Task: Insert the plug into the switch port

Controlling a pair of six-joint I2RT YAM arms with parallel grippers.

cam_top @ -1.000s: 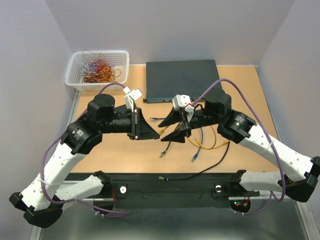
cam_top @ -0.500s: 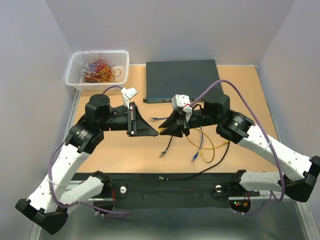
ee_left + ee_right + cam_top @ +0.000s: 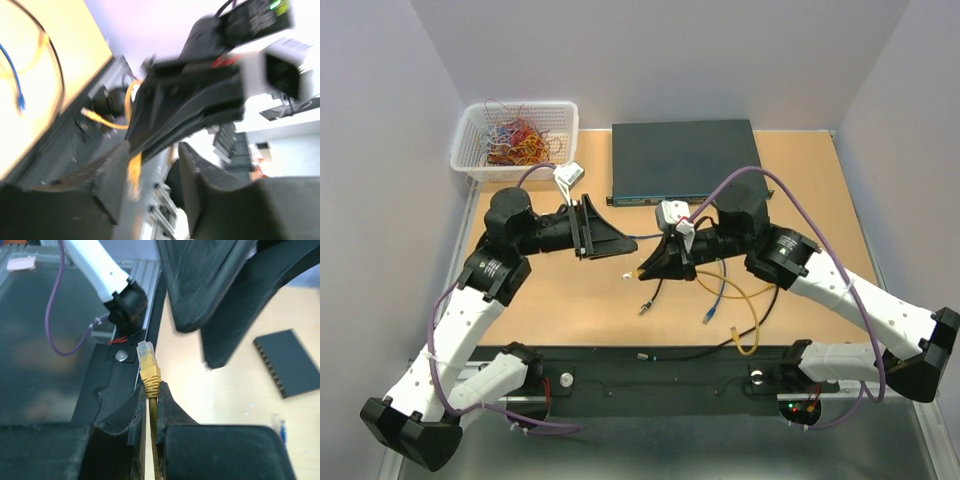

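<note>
right pincer point(image 3: 150, 390): clamped on plug point(image 3: 146, 360), tip protruding | left pincer point(image 3: 150, 175): parted, gripping nothing | switch point(image 3: 290, 362): flat on desk point(image 3: 235, 395), apart from plug

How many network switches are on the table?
2. The large dark rack switch sits far back on the table; the small flat black switch lies on it too, seen in the right wrist view. Others may be hidden.

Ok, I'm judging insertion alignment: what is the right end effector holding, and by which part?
The yellow plug, pinched at its thin cable just behind the yellow boot and clear tip, which stick out free.
</note>
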